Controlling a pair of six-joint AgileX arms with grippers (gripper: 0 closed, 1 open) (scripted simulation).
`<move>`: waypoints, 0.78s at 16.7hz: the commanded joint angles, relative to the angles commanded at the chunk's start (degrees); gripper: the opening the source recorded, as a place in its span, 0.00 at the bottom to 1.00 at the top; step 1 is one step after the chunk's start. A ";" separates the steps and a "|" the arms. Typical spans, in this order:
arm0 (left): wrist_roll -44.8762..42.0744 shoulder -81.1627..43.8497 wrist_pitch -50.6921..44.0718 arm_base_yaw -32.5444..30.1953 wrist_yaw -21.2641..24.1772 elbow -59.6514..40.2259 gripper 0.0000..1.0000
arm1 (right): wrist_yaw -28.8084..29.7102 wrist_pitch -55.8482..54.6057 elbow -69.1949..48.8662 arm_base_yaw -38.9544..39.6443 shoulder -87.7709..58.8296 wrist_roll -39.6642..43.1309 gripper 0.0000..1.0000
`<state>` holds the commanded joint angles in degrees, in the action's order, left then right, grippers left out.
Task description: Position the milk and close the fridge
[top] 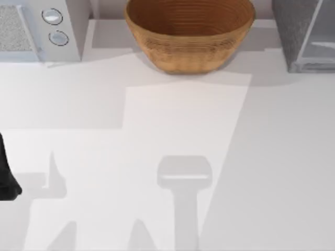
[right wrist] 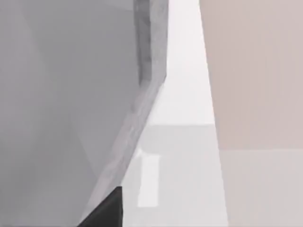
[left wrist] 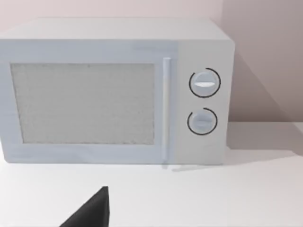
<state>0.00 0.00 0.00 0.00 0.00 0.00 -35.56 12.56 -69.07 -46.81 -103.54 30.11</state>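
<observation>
Left pincer (left wrist: 90, 213), grip unclear, faces microwave (left wrist: 113, 90); fridge (top: 306, 31) at table's right edge

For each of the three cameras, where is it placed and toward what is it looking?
Top view: above the table, looking down; the left arm shows at its left edge.
Left wrist view: faces the microwave front; a dark fingertip shows.
Right wrist view: close against the fridge; a dark fingertip shows.
The top and left wrist views share the microwave.
</observation>
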 joint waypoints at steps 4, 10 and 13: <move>0.00 0.00 0.00 0.00 0.00 0.00 1.00 | 9.75 -5.66 2.98 13.89 3.73 -9.42 1.00; 0.00 0.00 0.00 0.00 0.00 0.00 1.00 | 25.62 -12.84 9.66 38.78 7.87 -23.39 1.00; 0.00 0.00 0.00 0.00 0.00 0.00 1.00 | 31.78 -16.51 13.04 44.07 10.29 -28.93 1.00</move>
<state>0.00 0.00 0.00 0.00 0.00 0.00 -3.79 -3.95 -56.02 -2.74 -93.25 1.17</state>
